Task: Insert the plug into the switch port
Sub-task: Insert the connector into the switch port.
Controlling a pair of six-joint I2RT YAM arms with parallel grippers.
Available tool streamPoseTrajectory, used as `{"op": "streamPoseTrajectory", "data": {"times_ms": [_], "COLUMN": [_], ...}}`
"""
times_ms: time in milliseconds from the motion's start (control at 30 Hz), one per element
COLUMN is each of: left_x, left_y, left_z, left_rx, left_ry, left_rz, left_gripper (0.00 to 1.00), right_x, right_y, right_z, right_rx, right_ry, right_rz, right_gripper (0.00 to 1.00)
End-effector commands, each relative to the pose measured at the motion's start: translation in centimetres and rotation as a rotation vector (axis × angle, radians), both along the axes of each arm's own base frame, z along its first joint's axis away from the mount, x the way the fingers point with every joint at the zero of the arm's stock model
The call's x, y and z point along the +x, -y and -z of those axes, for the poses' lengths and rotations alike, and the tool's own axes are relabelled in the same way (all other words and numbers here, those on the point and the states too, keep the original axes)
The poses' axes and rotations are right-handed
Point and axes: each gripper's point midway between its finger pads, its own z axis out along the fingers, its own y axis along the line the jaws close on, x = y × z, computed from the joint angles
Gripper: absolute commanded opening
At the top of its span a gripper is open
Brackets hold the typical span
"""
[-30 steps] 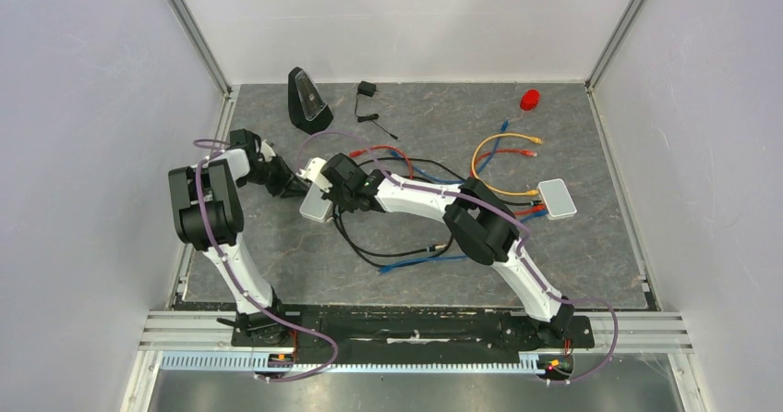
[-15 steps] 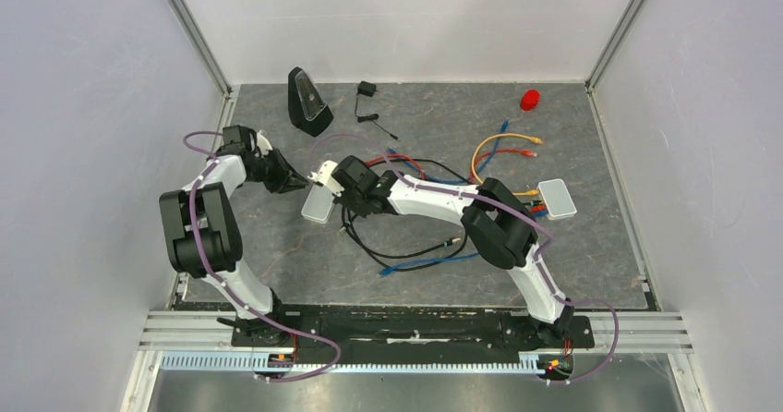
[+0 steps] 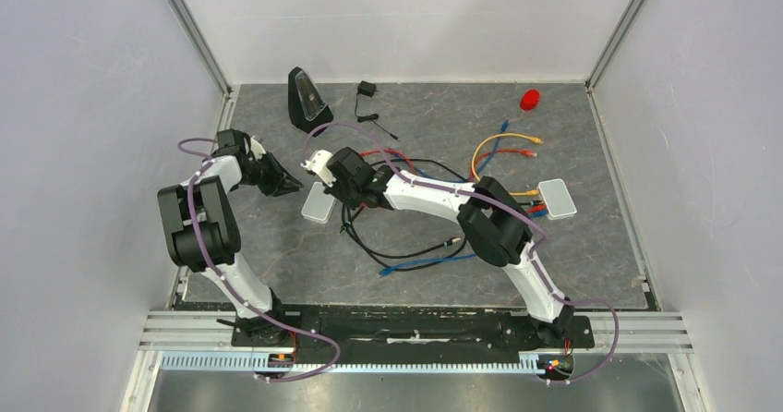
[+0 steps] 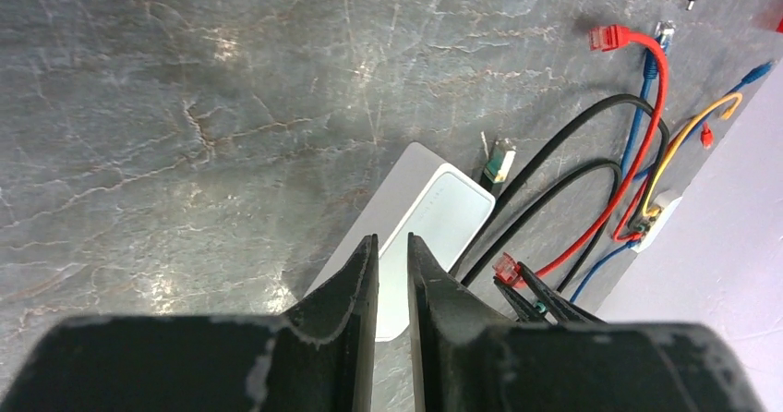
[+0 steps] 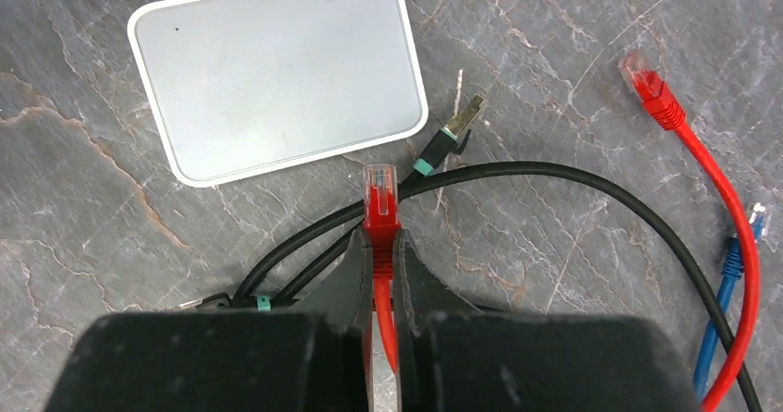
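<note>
The switch [image 3: 318, 203] is a flat pale grey-white box lying on the table; its ports do not show. In the right wrist view the switch [image 5: 277, 79] lies ahead and to the left. My right gripper [image 5: 380, 238] is shut on the red plug [image 5: 380, 193], whose clear tip sits just short of the box's near edge. From above, the right gripper [image 3: 349, 198] sits just right of the box. My left gripper [image 3: 284, 184] sits left of the box, apart from it. Seen from the left wrist, the left gripper [image 4: 392, 238] holds nothing, its jaws only a thin slit apart above the switch [image 4: 443, 216].
Black cables [image 5: 554, 176] and a gold-tipped plug [image 5: 459, 121] lie by the switch. Another red plug [image 5: 648, 87] and a blue plug [image 5: 736, 250] lie to the right. A black wedge device [image 3: 307, 101], a second white box [image 3: 556, 198], a small black adapter [image 3: 367, 90] and a red object [image 3: 529, 99] stand farther off.
My left gripper has risen slightly, still to the left of the switch. The right gripper with the red plug has shifted slightly up and away; the switch now lies free.
</note>
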Motion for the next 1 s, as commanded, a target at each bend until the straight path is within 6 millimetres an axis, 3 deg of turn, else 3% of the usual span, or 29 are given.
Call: {"op": "streamPoseTrajectory", "data": {"times_ms": [0,200,367,967], "left_x": [1.1,1.5,1.4,1.1], "left_y": [-0.6,-0.5,-0.3,0.8], "left_z": [0.1,1.0,1.3,2.3], "left_rx": [0.009,-0.006,-0.024,-0.099], "left_ry": [0.001,-0.016,-0.025,-0.046], "left_rz": [-0.003,0.002,0.008,0.031], "left_gripper": [0.23,0.23,0.23,0.24], "right_x": [0.4,0.3,0.6,1.4], "right_y": [-1.4,-1.5,-0.4,0.2], "right_z": [-0.4,0.9,1.6,2.7], "right_rx": [0.03,-0.011,-0.073,-0.181], "right_ry": [-0.001,-0.011,-0.002,0.012], "right_rz": [-0.006,-0.032,-0.008,-0.007], "right_gripper": [0.0,0.0,0.0,0.0]}}
